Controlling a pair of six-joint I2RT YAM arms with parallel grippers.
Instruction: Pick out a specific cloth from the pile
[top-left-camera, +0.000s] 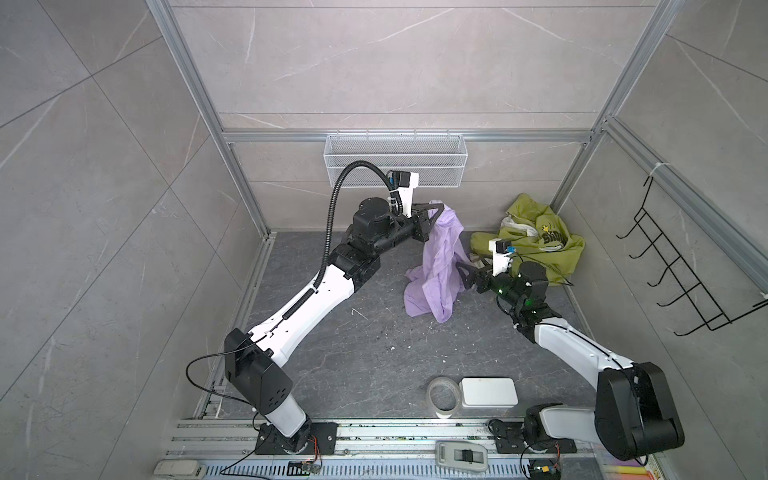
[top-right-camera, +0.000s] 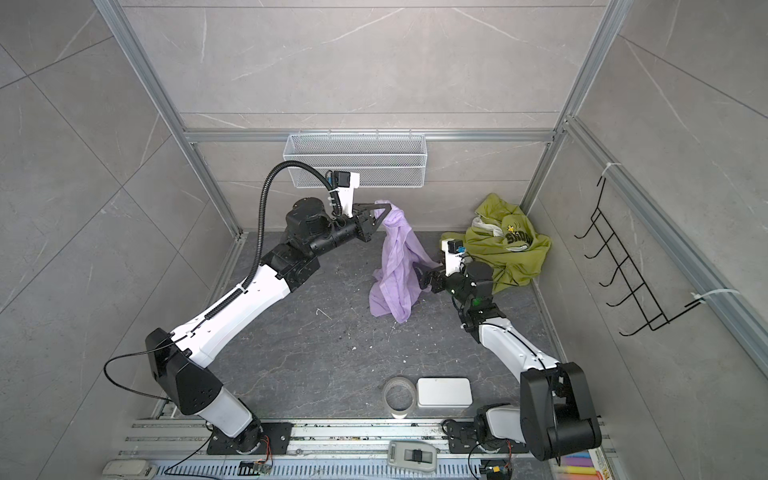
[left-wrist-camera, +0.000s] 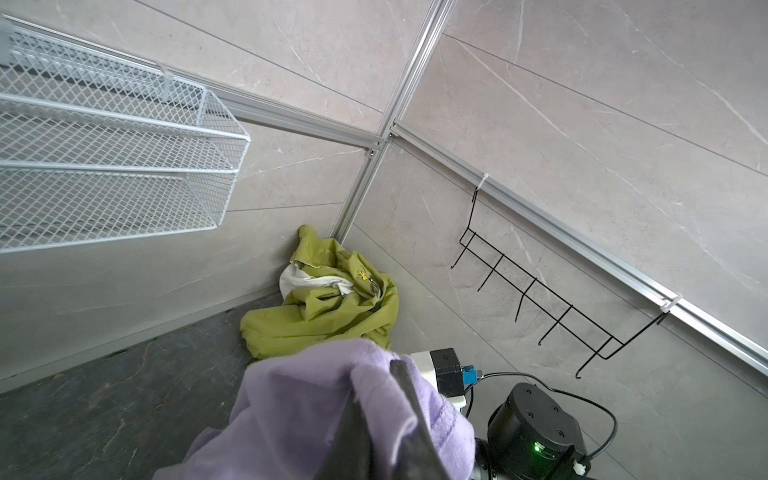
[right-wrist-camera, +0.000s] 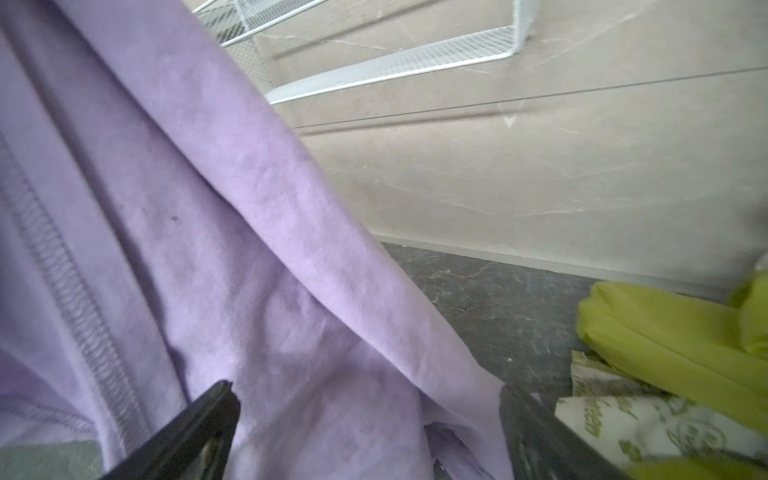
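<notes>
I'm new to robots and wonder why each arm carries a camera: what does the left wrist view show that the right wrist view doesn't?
Only the left wrist view: the black wire hook rack on the wall and the right arm's black joint with a green light. Only the right wrist view: the open right end effector and green lettering on a white fabric patch. Both: the thin lavender-purple fabric cloth, the crumpled olive-green fabric garment, the white wire-mesh basket and dark stone-look floor.
</notes>
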